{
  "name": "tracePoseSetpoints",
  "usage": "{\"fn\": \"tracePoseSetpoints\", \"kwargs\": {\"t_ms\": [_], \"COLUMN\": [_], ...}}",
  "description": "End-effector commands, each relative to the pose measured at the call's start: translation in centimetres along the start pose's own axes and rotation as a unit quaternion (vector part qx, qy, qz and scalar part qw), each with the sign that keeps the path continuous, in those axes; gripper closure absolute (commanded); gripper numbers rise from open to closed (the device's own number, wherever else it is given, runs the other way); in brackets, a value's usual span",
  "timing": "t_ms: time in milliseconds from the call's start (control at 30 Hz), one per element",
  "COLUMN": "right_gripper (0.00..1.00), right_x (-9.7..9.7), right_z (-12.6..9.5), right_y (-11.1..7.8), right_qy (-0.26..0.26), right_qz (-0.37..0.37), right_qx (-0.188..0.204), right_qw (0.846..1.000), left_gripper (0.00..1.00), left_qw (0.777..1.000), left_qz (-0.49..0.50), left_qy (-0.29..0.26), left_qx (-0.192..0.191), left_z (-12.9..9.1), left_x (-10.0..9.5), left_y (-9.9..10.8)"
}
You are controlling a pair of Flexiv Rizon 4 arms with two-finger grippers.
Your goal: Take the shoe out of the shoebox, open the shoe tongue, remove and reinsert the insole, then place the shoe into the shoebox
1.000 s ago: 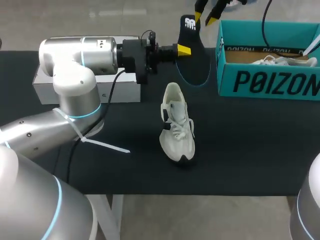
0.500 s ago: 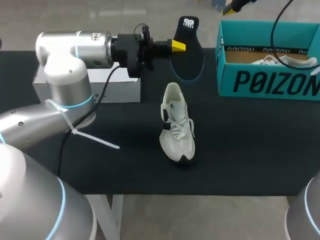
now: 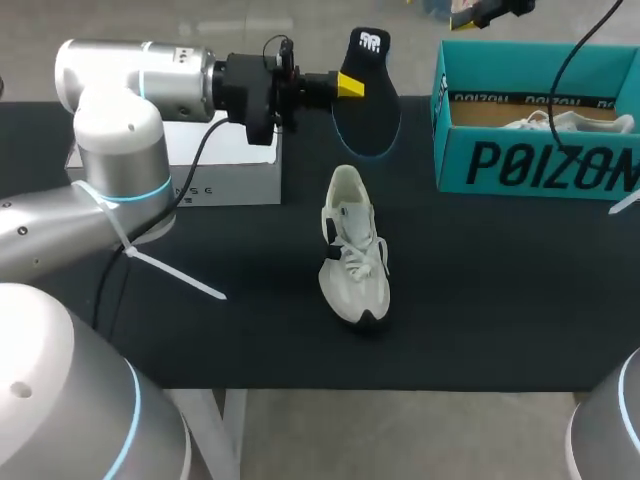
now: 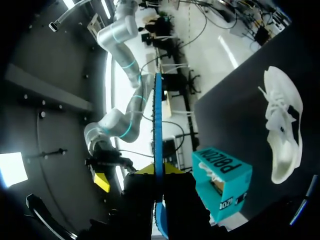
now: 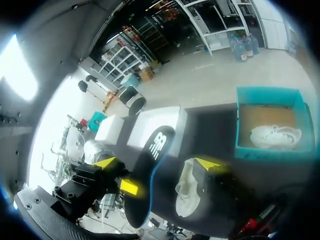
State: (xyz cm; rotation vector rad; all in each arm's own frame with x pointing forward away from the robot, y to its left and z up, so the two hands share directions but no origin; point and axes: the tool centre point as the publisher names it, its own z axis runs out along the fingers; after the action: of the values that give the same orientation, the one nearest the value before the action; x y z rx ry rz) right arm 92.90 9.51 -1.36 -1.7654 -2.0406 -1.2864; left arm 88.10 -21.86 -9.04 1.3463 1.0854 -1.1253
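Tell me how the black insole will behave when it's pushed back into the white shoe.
The insole probably flexes yet keeps shape: edge-on in the left wrist view it is thin and straight. Likely light: the left gripper holds it aloft by one edge. The shoe, standing unheld, may slide.

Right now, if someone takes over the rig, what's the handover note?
Left gripper: shut on the insole, held up beyond the shoe.
Right gripper: open, empty, above the shoebox.
Shoe: on the table, outside the shoebox; another shoe lies inside.
Done: shoe out, insole removed.
Left: reinsert insole, return shoe to shoebox.
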Motion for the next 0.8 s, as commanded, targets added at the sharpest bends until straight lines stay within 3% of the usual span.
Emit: {"fn": "tracePoseSetpoints", "kwargs": {"t_ms": [33, 233, 633, 800], "right_gripper": [0.00, 0.00, 0.00, 0.00], "right_x": [-0.3, -1.0, -0.5, -0.5], "right_z": [0.0, -1.4, -3.0, -3.1], "right_y": [-0.5, -2.3, -5.1, -6.5], "right_qy": [0.032, 0.187, 0.318, 0.328], "right_qz": [0.015, 0.053, 0.018, 0.021], "right_qx": [0.004, 0.048, 0.095, 0.095], "right_qw": [0.999, 0.980, 0.943, 0.940], "left_gripper": [1.00, 1.00, 1.00, 1.00], "left_qw": [1.000, 1.000, 1.000, 0.999], "left_qz": [-0.001, -0.004, -0.016, -0.023], "left_qy": [0.014, 0.019, -0.005, -0.021], "left_qx": [0.000, 0.001, 0.002, 0.007], "left_z": [0.0, 0.0, -0.6, -1.0], "left_x": [-0.1, -0.2, -1.5, -2.4], "left_y": [-0.4, -0.7, -0.4, -0.1]}}
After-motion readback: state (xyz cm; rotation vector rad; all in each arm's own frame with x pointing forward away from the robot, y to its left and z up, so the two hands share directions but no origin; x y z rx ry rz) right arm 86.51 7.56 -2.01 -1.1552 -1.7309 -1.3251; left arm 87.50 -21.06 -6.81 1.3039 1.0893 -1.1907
